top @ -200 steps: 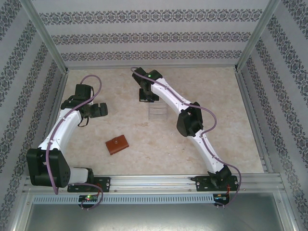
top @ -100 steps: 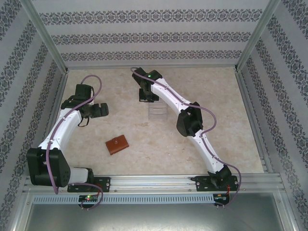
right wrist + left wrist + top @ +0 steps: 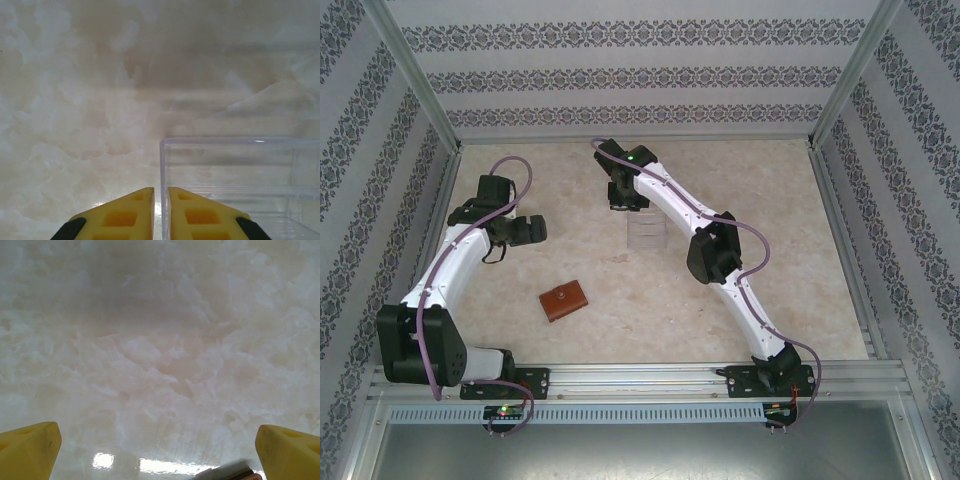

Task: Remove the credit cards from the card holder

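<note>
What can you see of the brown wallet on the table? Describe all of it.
The wallet is a small brown rectangle, leather by its look, folded shut, with a pale spot near its middle. It lies flat and askew on the pale marbled table, left of centre toward the near edge, touching only the table.

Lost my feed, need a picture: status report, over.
Left gripper open, holding nothing. Right gripper nearly closed at clear box wall, grip unclear. Card holder closed on table, nothing around it.

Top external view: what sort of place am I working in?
Probably a robot test cell rather than a real room: a marble-look table boxed in by wallpapered panels on aluminium posts, with a metal mounting rail along the near edge.
</note>
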